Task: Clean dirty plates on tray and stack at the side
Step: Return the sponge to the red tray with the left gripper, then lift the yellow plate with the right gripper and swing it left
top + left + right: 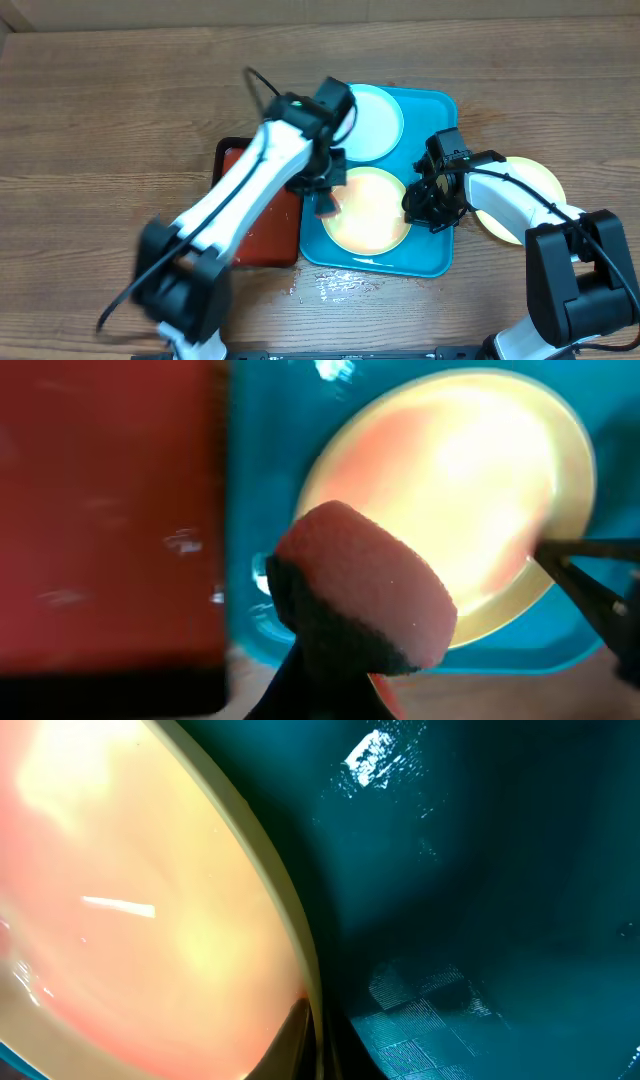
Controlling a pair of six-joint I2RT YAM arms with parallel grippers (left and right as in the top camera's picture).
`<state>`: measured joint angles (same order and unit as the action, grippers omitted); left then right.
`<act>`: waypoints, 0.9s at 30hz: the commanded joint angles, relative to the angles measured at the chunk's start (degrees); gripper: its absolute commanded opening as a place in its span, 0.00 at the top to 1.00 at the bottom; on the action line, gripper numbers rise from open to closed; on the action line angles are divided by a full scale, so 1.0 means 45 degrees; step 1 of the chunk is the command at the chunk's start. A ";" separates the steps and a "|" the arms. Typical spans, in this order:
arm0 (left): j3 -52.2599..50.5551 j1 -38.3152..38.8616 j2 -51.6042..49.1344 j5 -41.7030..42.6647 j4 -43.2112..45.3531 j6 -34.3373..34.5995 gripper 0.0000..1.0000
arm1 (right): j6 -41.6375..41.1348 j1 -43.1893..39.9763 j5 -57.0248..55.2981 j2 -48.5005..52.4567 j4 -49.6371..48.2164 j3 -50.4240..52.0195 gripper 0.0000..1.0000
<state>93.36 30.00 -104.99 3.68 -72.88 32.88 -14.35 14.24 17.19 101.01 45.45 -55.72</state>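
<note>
The left jaws are closed tight on a sponge (370,580), a rounded pink pad with a grainy face and a dark scouring layer underneath. It sits over the 9 o'clock edge of the yellow-green plate (372,225). From where I stand, I can't say whether it is pressing on the plate or just clear of it.

The right jaws are also closed down hard. They look to be nipping that same plate's rim at about 3 o'clock, pinning it for the scrub.

The plate is shallow, round, glossy plastic, and its pale centre is washed with orange. It lies in the 6 o'clock half of the tray (425,110), a slick teal rectangle with rounded corners and a raised lip. The mint plate (378,120) sits at 12 o'clock. A third plate (540,178) rests on the wooden surface, out at the tray's 3 o'clock. A red tray (275,235) adjoins at 9 o'clock.

I'd worry most about slipping:
- **Rim grip:** a thin pinch on a wet, smooth rim could let go if the sponge pushes sideways, and the plate would skate across the tray.
- **Pressure near the edge:** pressing there could tip the plate up.
- **The sponge:** it is soft and could squeeze out of its grip.
</note>
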 commanded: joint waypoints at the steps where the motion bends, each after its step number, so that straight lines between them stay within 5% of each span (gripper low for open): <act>1: 0.0063 -0.1001 0.0879 -0.3395 -0.0627 -0.0165 0.96 | 0.0228 -0.0087 -0.0942 0.0194 0.0087 0.0112 0.96; 5: -0.0826 -0.2327 0.0714 -0.4138 -0.0495 -0.0296 0.96 | 0.0228 -0.0087 -0.0937 0.0194 0.0049 0.0112 0.96; 15: -0.4949 -0.3521 0.0262 -0.0879 0.4163 -0.2132 0.95 | 0.0228 -0.0083 -0.0937 0.0194 -0.0049 0.0112 0.96; 17: -0.5008 -0.3521 0.0262 -0.0763 0.4240 -0.2123 0.82 | 0.0228 -0.0087 -0.0937 0.0194 -0.0087 0.0112 0.96; 27: -0.2079 -0.4979 0.1695 0.1093 0.1297 -0.1695 0.51 | 0.0185 0.0384 -0.2739 -0.1681 0.2448 -0.2346 0.96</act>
<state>77.25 11.33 -102.76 3.20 -64.34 25.17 -14.15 14.39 13.02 99.44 53.78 -59.02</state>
